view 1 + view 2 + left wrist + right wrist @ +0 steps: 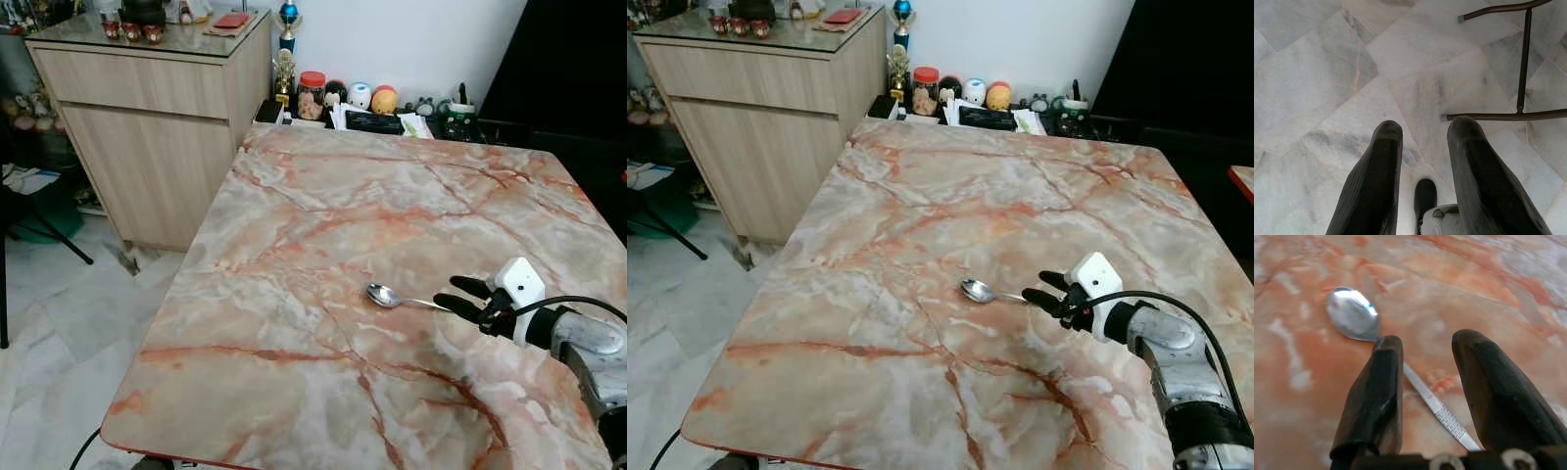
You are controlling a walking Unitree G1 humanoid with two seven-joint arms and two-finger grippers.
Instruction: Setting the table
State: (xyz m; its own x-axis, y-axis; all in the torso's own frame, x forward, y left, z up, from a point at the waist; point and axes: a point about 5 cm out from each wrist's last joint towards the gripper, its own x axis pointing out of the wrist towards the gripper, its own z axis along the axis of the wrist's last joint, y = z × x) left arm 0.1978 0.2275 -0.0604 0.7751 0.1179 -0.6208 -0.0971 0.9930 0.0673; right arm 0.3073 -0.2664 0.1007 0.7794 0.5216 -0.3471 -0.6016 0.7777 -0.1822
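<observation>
The spoon [390, 296] lies flat on the marble table [323, 225], bowl toward nine o'clock and handle toward three; it sits at about four o'clock from the table's middle, with bare marble all round it. The right gripper [466, 298] reaches in from three o'clock, low over the handle's end; its fingers [1376, 396] stand parted, one on either side of the handle, gripping nothing. They do not touch the table. The handle carries stamped marks and a crosshatched patch, too small to read.

At twelve o'clock, along the table's far edge, stand a red-lidded jar [312, 95], small round figures [372, 97], a dark flat box [373, 121] and papers [414, 124]; labels there are illegible. At ten o'clock a wooden cabinet [147, 117] bears small cups [131, 30] and a red pad [231, 21]; a trophy [287, 20] stands just beside it.

The left gripper [1422, 132] hangs over grey floor tiles [1317, 63], fingers apart and empty; thin dark chair legs [1520, 73] cross the floor beyond it.
</observation>
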